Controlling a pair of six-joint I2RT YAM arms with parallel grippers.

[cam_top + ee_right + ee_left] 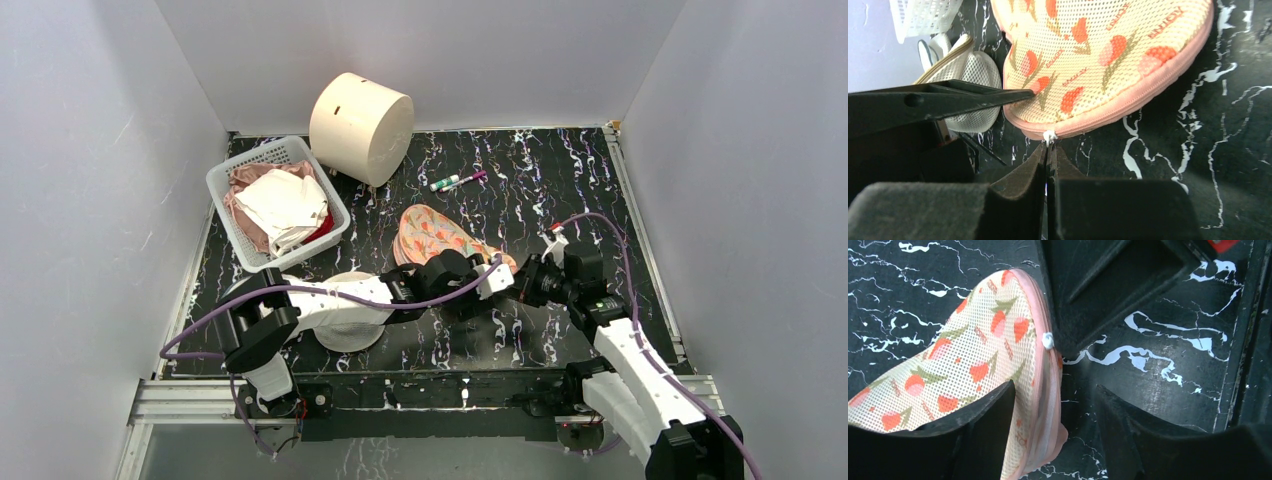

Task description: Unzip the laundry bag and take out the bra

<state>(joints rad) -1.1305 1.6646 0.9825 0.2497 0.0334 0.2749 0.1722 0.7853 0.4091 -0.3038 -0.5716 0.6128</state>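
Laundry bag point(435, 235) is mid-table point(560, 180) with its zip-pull end held up off the table, right of the white basket point(323, 185), zip closed all along the pink edge that shows. Right claw point(1049, 150) is pressed together on the small white zip pull point(1049, 135) at the bag's near rim. Left claw point(1055, 395) is spread, one finger over the mesh top and the other on the table side, straddling the pink seam just by the pull; can't tell if it presses down. Bra not visible, probably inside the bag. Handling guess: the bag is light, soft mesh with a little padded body, so it would likely slide or bunch when the zip is dragged and needs pinning close to the pull. The pull is tiny and easy to slip off; the grip looks centred. The bra should be soft and limp with snaggy straps, so taking it by a cup edge looks best once the mouth is open.
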